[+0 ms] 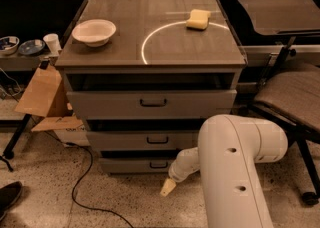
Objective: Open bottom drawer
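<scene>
Down low near the floor hangs the gripper (168, 187), a pale yellow tip at the end of the big white arm (235, 172). It is just below and a little to the right of the small black handle (159, 164). It does not seem to touch the handle. Whether the gripper is open or closed cannot be told from this view.

The bottom drawer (130, 165) is the lowest of three in the grey cabinet (75, 72). Its grey front is short, and a dark gap shows above it. The middle drawer (125, 141) sits right over it, and the tall top drawer (110, 104) is above that. Each one has a black bar handle in the middle.

On the cabinet top rests a white bowl (94, 32) at the left. A yellow sponge (198, 19) lies at the back right, on the line of a white circle (150, 42).

A chair (292, 97) stands to the right of the cabinet. Brown cardboard (42, 92) leans at the left. A black cable (80, 187) runs across the speckled floor.
</scene>
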`<action>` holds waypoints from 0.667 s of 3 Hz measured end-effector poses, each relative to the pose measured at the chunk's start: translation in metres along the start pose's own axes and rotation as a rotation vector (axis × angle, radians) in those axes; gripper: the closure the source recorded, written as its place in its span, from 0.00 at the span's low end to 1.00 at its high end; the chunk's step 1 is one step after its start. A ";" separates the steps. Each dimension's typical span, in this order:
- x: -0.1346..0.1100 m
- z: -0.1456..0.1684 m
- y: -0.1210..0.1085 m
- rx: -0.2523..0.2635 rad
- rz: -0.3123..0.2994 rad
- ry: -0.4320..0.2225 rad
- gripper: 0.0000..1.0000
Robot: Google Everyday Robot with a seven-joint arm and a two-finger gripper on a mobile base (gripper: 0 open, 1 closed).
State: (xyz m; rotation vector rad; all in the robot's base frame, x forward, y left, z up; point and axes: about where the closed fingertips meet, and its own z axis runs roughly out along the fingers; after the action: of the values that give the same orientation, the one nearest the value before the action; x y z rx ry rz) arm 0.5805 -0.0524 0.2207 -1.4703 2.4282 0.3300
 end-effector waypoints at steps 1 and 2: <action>0.006 -0.001 -0.014 0.036 -0.017 0.005 0.00; 0.007 0.001 -0.024 0.057 -0.032 0.004 0.00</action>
State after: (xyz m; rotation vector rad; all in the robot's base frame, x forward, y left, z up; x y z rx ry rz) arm 0.5992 -0.0689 0.2160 -1.4855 2.3934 0.2496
